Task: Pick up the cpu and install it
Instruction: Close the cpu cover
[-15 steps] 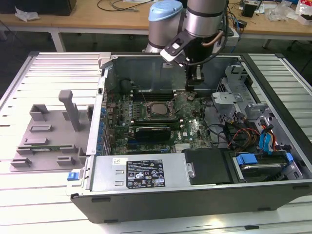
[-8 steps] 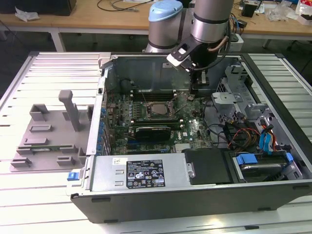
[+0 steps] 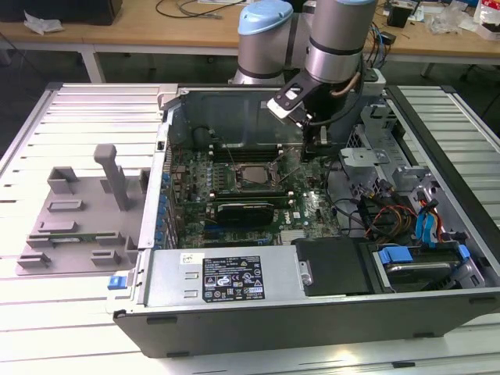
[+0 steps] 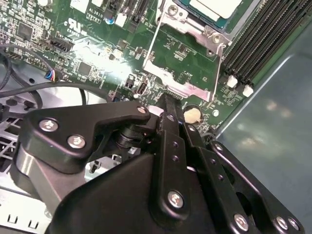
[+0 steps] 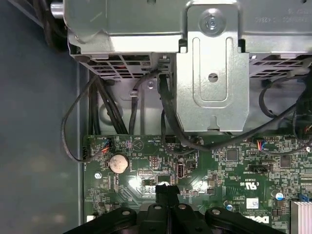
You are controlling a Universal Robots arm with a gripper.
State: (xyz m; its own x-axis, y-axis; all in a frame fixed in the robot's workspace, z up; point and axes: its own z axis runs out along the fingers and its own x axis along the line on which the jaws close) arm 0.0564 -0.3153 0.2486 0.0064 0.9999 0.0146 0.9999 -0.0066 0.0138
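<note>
The cpu lies in its mid-motherboard socket; the closed gripper is just beside it, towards the board's edge.

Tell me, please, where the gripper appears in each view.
Exterior view: the gripper hangs inside the computer case, over the board.
Second wrist view: the gripper ends beside the round battery.
First wrist view: the gripper ends near that battery.
Shared landmark: the battery, in both wrist views.

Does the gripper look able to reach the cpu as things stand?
Probably yes: the cpu lies uncovered, its frame swung open, and nothing above it blocks the gripper hanging beside the frame.
</note>
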